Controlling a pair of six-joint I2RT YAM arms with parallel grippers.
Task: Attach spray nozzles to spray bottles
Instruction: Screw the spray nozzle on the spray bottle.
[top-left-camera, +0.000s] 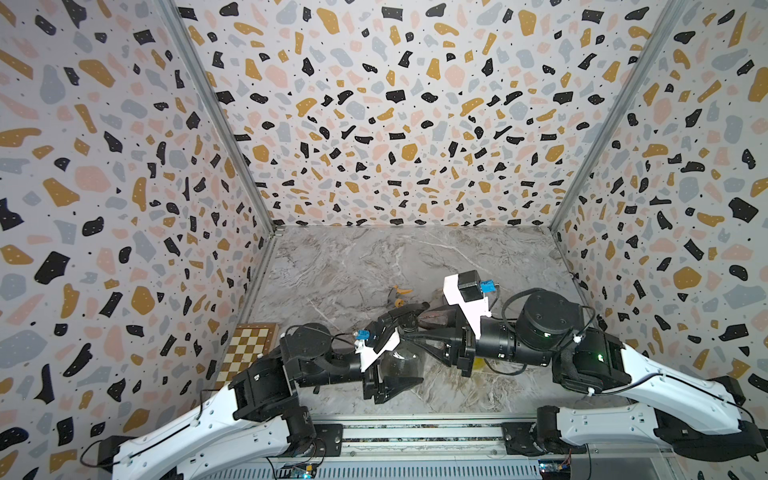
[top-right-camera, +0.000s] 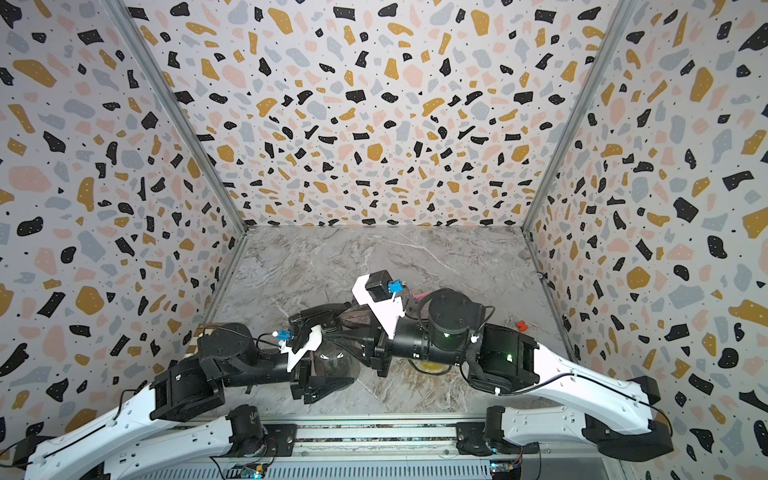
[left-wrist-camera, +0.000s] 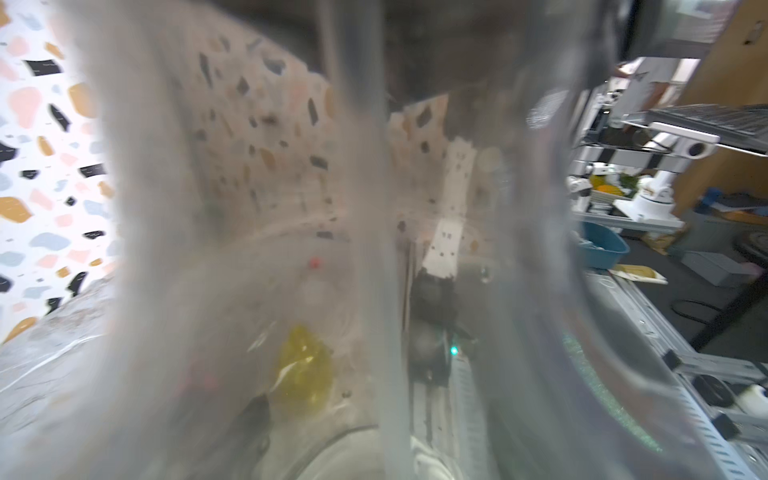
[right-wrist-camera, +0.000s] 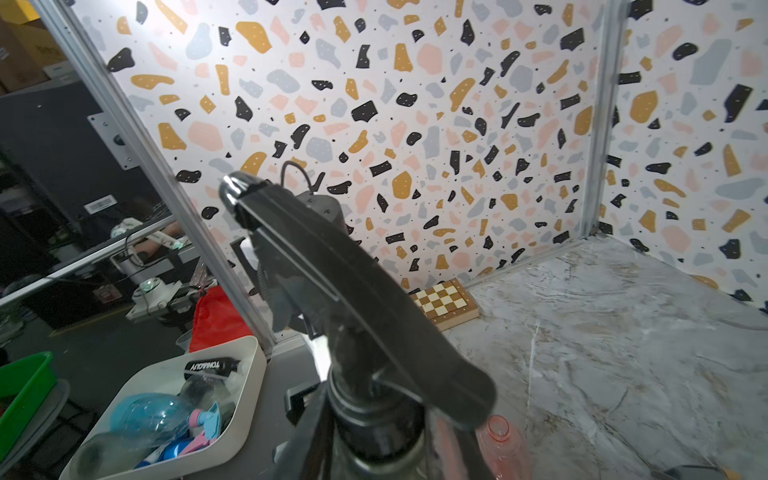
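A smoky grey spray bottle is held above the table, with my left gripper shut on its body. It fills the left wrist view as a blurred translucent wall. A black spray nozzle sits on its neck. My right gripper is shut on the nozzle's collar, one finger on each side. A pink bottle with an open neck is on the table just beyond. A grey-and-orange nozzle lies further back. A yellow bottle is under my right arm.
A folded chessboard lies against the left wall. A small red piece sits near the right wall. Patterned walls close three sides of the marble table. Outside the left wall, a white bin holds bottles.
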